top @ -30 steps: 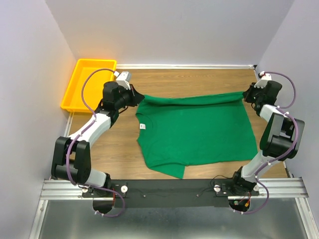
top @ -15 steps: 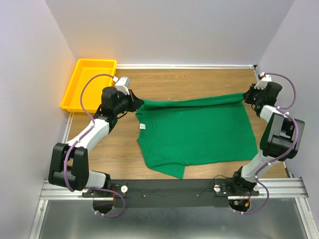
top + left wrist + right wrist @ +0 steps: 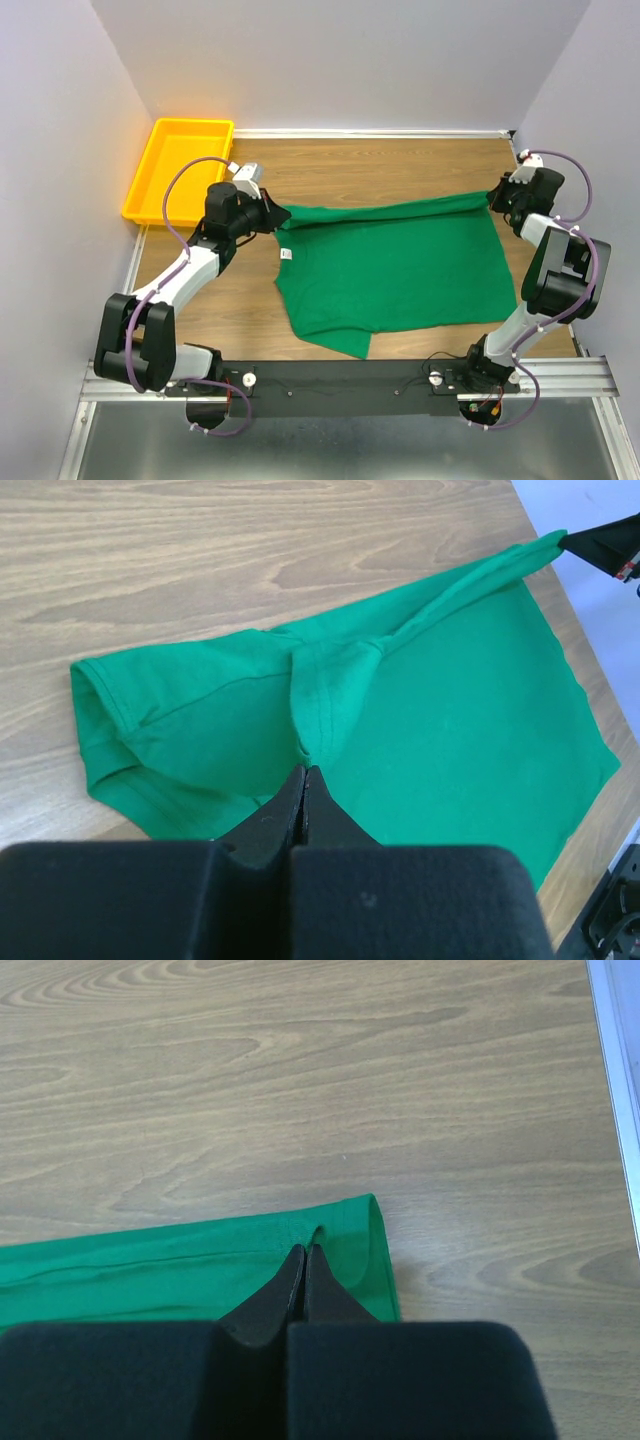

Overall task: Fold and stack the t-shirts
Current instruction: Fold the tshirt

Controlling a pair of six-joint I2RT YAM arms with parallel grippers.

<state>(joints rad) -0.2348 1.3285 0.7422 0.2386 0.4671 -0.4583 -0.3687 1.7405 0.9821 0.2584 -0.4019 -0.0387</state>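
Pinching green t-shirt far edge: left hand, right hand.

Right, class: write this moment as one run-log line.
stage: fold under way | left gripper: shut on shirt | right gripper: shut on shirt | shirt: far edge lifted, rest on table

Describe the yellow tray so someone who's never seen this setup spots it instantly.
On the wooden table, look to the far left corner, where the walls meet. The yellow tray sits there, apart from the green t-shirt spread mid-table. It is the only rigid, bright yellow, rectangular thing; the shirt is soft and green.
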